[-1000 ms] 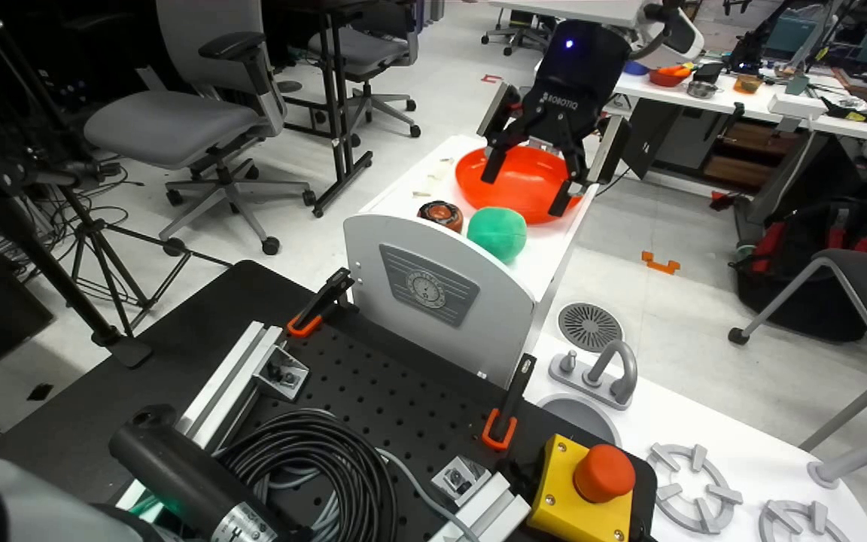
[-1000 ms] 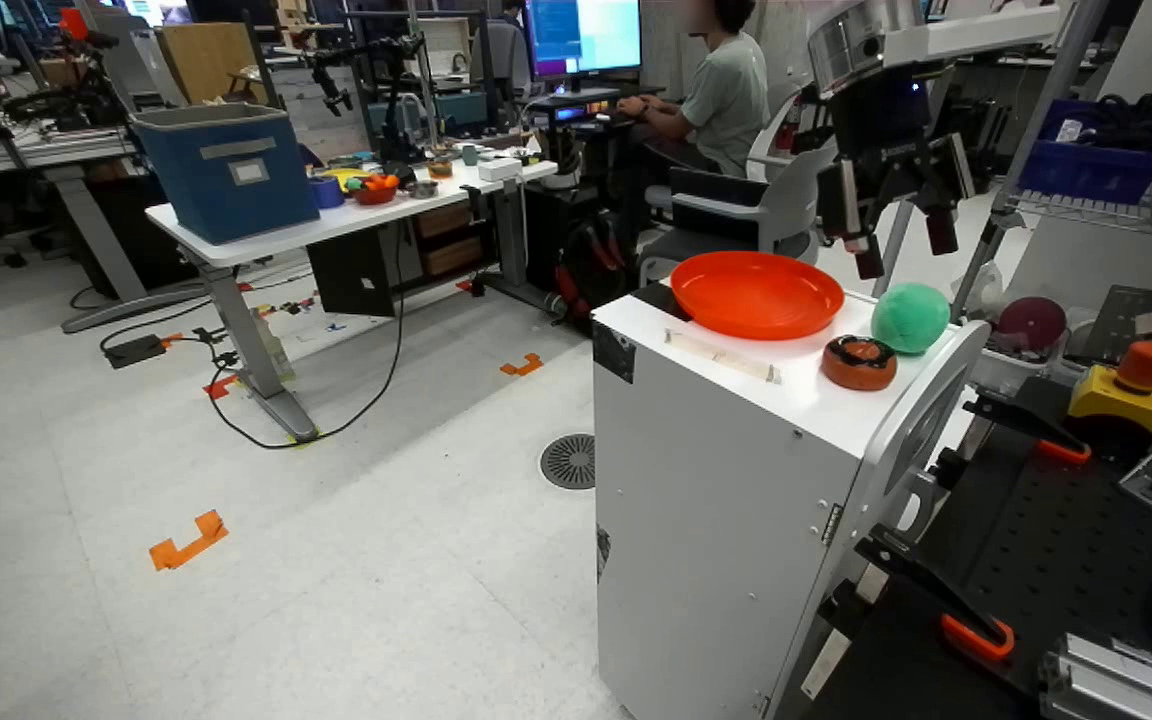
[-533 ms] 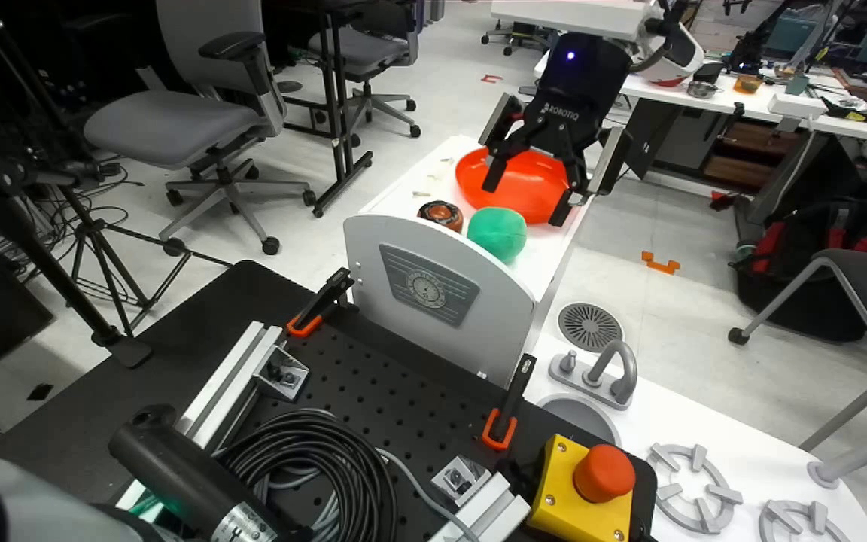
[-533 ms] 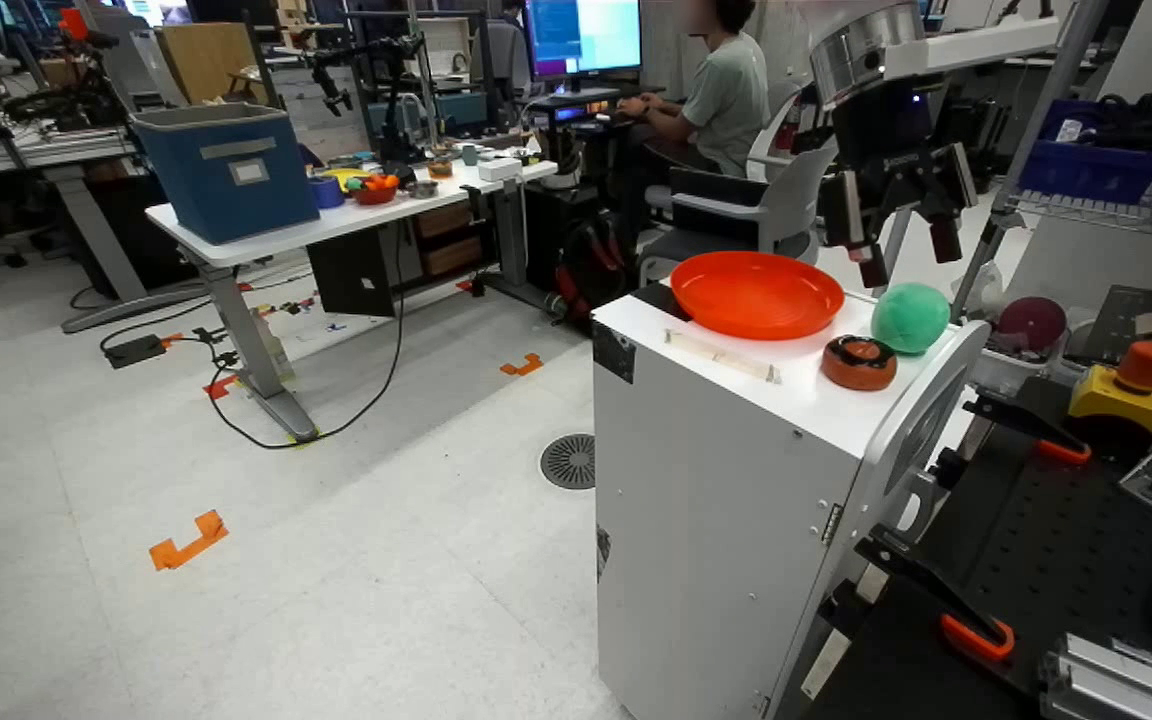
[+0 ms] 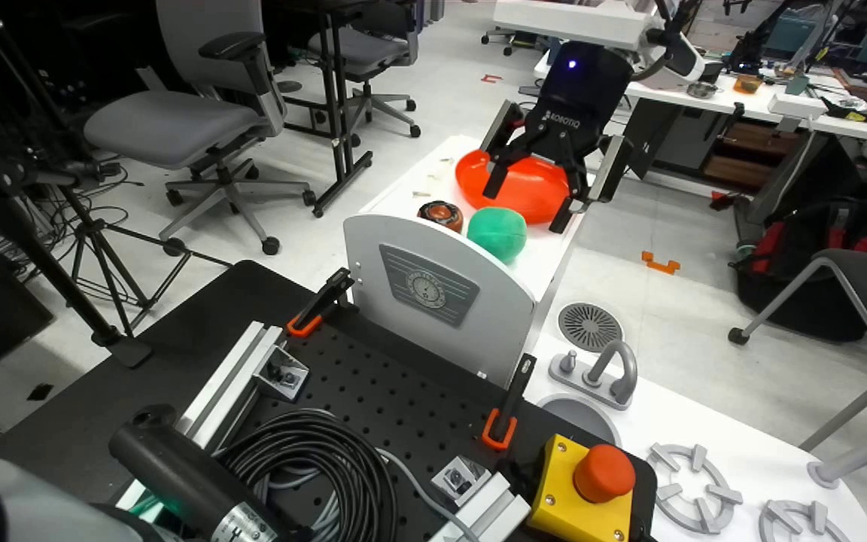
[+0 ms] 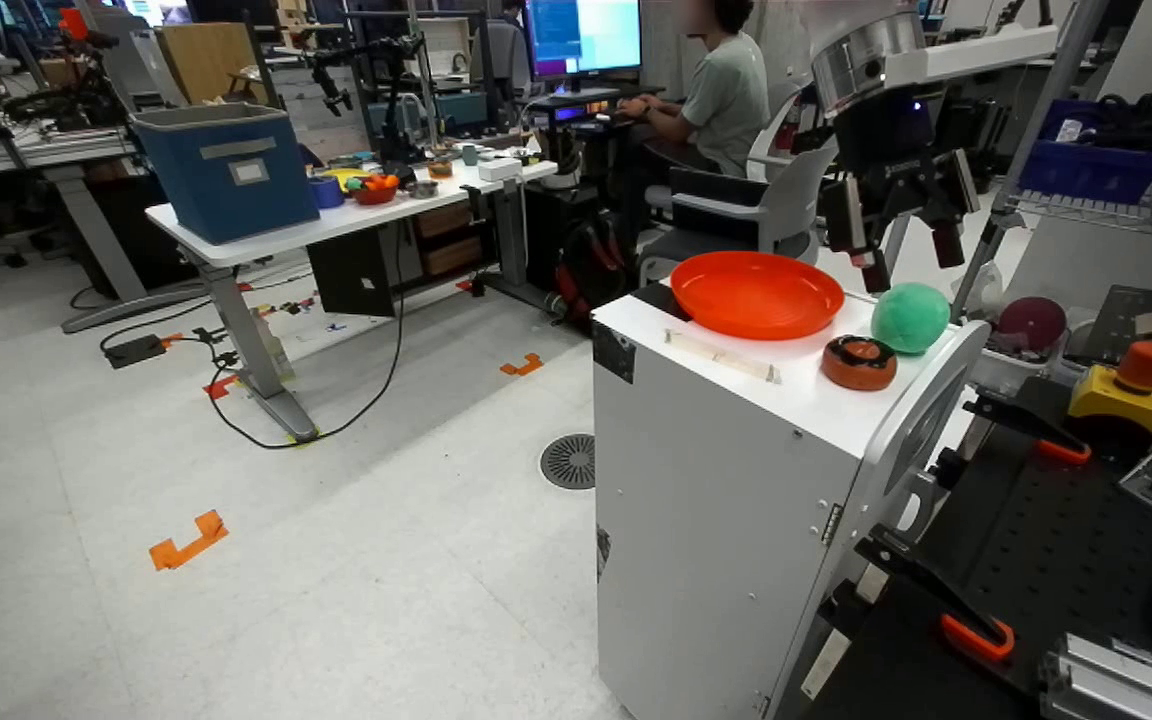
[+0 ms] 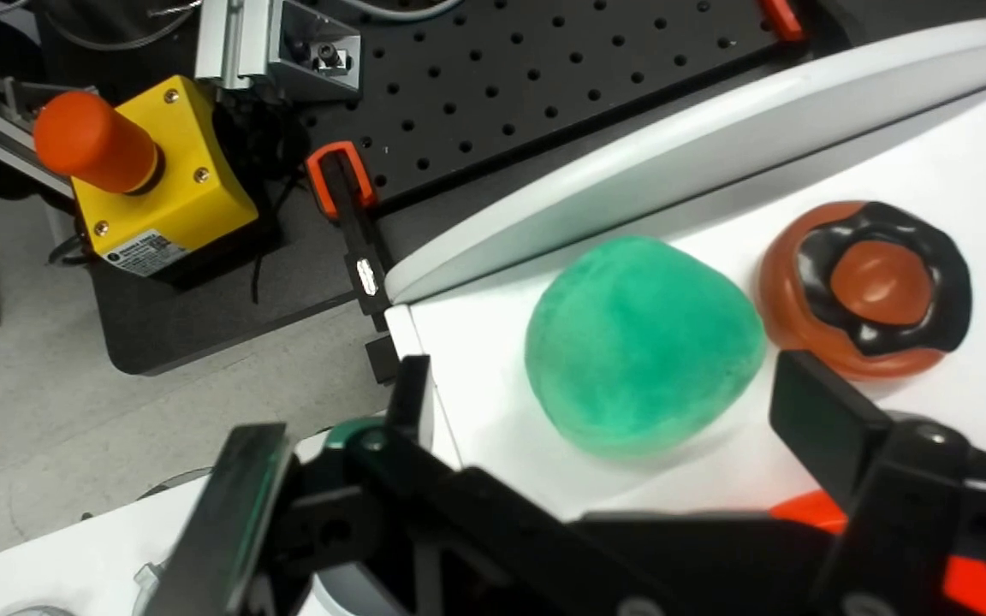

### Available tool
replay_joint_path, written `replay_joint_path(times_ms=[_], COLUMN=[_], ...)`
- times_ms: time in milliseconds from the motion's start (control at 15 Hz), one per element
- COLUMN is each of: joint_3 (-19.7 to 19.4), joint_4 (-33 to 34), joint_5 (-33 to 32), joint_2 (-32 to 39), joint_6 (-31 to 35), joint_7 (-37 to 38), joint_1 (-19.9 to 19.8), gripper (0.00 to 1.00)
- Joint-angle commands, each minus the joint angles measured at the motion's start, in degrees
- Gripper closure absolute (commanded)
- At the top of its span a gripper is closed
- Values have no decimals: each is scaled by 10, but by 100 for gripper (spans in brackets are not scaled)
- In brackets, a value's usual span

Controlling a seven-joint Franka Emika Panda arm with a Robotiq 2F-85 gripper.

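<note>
A pale lab floor [image 6: 336, 570] surrounds a white cabinet [image 6: 716, 510], with a seated person [image 6: 731, 105] beyond it at twelve o'clock and a blue bin [image 6: 226, 175] on a white desk [image 6: 346, 218] at ten, as an exterior view has it. On the cabinet's top rests a green ball [image 7: 643, 346], a little squashed in outline, just beside the curved grey panel [image 7: 673, 175] at one end. The wrist view puts a brown doughnut-shaped piece [image 7: 874, 287] (its top ringed in wavy black) next to the ball, between two and three o'clock; whether the two touch I cannot tell. A shallow orange-red bowl [image 5: 535, 188] sits at the ball's one o'clock in an exterior view. The gripper [image 6: 911, 257] hangs at the ball's twelve o'clock in an exterior view, above it and apart from it, jaws spread wide; from the wrist, the ball shows in the gap between the fingers [image 7: 410, 393]. Farther off there, a yellow box [image 7: 176, 145] with an orange-red button [image 7: 86, 141] stands between nine and ten o'clock of the ball, and a black perforated plate [image 7: 520, 94] lies toward eleven.
</note>
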Motion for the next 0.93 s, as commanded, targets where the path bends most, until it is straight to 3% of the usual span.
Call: replay_joint_path(times_ms=[0,133,200,267,867], joint_3=[0,1,2,3,7], joint_4=[8,10,12,13,16], joint_5=[9,10,12,14,25], joint_2=[-4,-4,-4,-5,-12], joint_6=[-14,-14,-16,-17,-16], joint_7=[-9,-10,-11,-12,-13], joint_1=[-3,-2,-2,-2,-1], gripper=[0,0,9,26,95])
